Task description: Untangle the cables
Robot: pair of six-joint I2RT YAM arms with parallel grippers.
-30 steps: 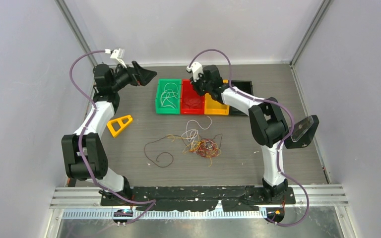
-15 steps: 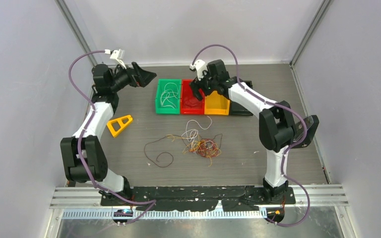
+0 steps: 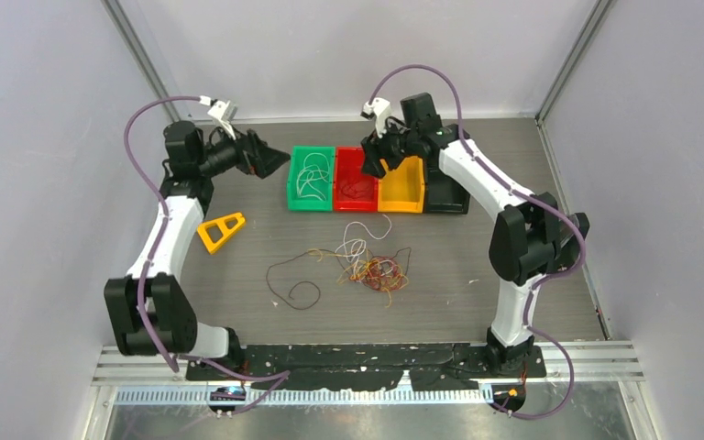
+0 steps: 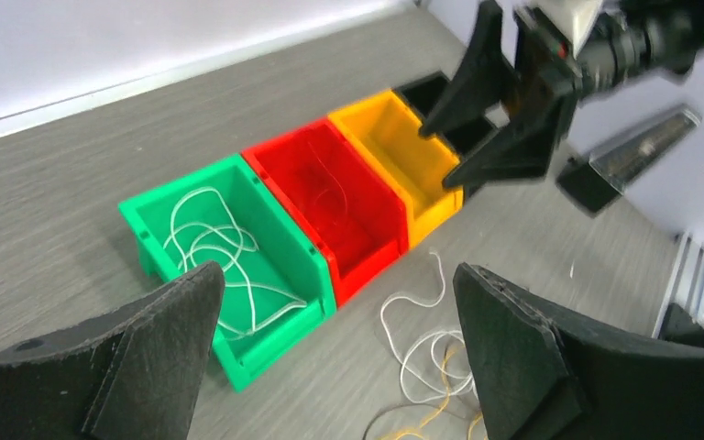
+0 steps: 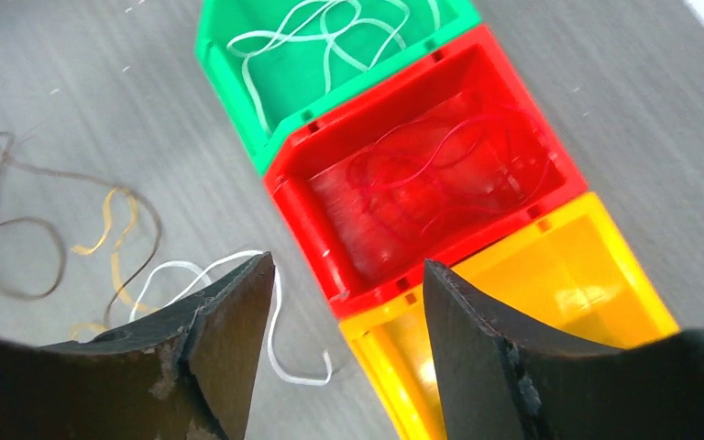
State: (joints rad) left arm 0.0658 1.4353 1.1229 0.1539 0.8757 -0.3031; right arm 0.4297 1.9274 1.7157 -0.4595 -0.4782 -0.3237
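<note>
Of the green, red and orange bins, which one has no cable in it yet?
The orange bin: bare inside, while the green bin holds whitish cables and the red bin red cables.

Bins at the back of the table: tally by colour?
green bin: 1
red bin: 1
yellow-orange bin: 1
black bin: 1
Total: 4

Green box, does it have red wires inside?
No, the green box holds only whitish wires; the red wires lie in the red box.
</note>
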